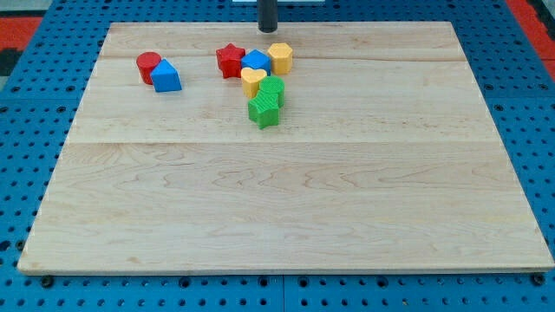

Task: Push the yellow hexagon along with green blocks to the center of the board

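Observation:
The yellow hexagon [281, 57] sits near the view's top centre of the wooden board [286, 208]. My tip [268, 31] is just above and slightly left of it, a small gap apart. A green round block [272, 89] and a green star [264, 111] lie below it, touching each other. To the left of the hexagon are a blue block [257, 61] and a yellow heart-shaped block [252, 81].
A red star [230, 60] touches the blue block's left side. A red cylinder [148, 66] and a blue block [166, 76] sit together at the view's upper left. Blue pegboard [26, 130] surrounds the board.

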Robot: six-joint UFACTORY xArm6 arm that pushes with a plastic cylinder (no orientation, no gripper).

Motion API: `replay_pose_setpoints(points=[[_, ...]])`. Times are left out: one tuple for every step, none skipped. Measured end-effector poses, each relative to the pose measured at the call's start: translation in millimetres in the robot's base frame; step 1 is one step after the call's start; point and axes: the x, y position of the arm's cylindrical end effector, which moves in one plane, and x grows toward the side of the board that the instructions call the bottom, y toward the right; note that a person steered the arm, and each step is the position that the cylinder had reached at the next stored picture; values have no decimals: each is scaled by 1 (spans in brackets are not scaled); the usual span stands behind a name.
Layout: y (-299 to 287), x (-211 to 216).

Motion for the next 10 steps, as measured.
replay_pose_setpoints(points=[[3, 33], [3, 46], [3, 77], [2, 110], [2, 115], [2, 66], [38, 46], [69, 96], [69, 111], [57, 111]])
